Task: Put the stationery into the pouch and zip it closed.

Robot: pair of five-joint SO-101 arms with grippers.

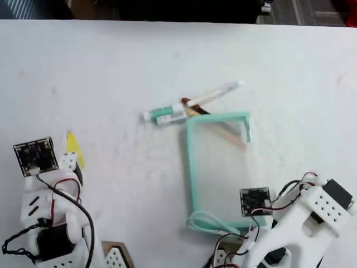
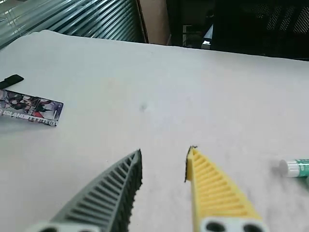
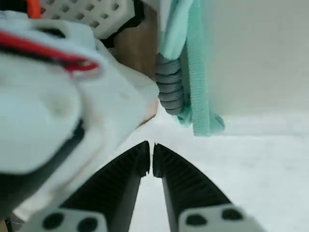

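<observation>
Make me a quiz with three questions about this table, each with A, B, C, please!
1. Where do the pens lie? A) by the pouch's far end B) under the left arm C) off the table
2. What colour is the pouch's edging? A) red B) mint green C) black
3. How do the left arm's jaws stand? A) shut on a pen B) shut on the pouch C) open, holding nothing
Answers: 1 A, the high view shows them bunched there; 2 B, a mint band frames the clear pouch; 3 C, bare table shows between the grey and yellow jaws.
</observation>
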